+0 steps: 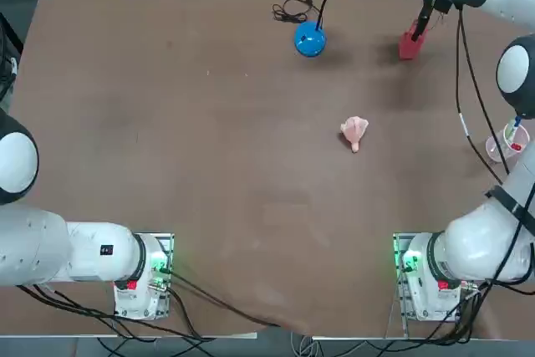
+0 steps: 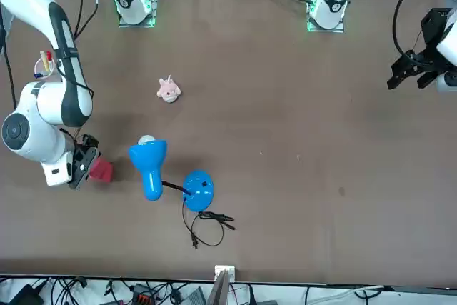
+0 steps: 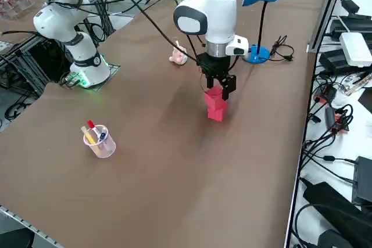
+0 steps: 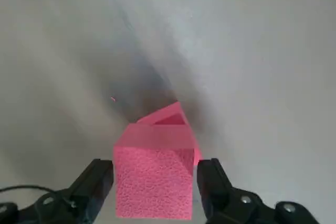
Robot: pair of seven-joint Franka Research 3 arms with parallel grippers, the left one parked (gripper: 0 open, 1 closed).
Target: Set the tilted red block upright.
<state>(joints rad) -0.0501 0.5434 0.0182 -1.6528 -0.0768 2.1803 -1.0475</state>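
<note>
Closest to the wrist camera, the red block [image 4: 153, 182] fills the gap between the two black fingers [image 4: 94, 184] of the right gripper [image 4: 152, 190], which stand one at each flank; a thin gap shows on both sides, so the fingers are apart and bracket the block without clamping it. Its face has a fine grainy, foam-like texture, which suggests a light and slightly compressible body with good friction and little risk of breakage; treat this as an estimate. Recommended hold: the two opposite side faces near the upper end, with moderate squeeze, so that the base is free to settle flat on the block below. In the right side view the block [image 3: 215, 104] rests on a second red block directly under the gripper [image 3: 218, 83], far from the arm bases and toward the robot's right edge, and it appears close to vertical; whether a residual lean remains cannot be told. Across the top view, left to right: the blue desk lamp [image 1: 310, 39] with its coiled black cord [image 1: 290, 12] stands near the block but apart from it; the pale pink lumpy object [image 1: 354, 131] lies nearer the table centre, well apart; the clear cup of pens [image 1: 507, 141] sits at the right edge. None of these obstructs the block; only the lamp needs watching.
</note>
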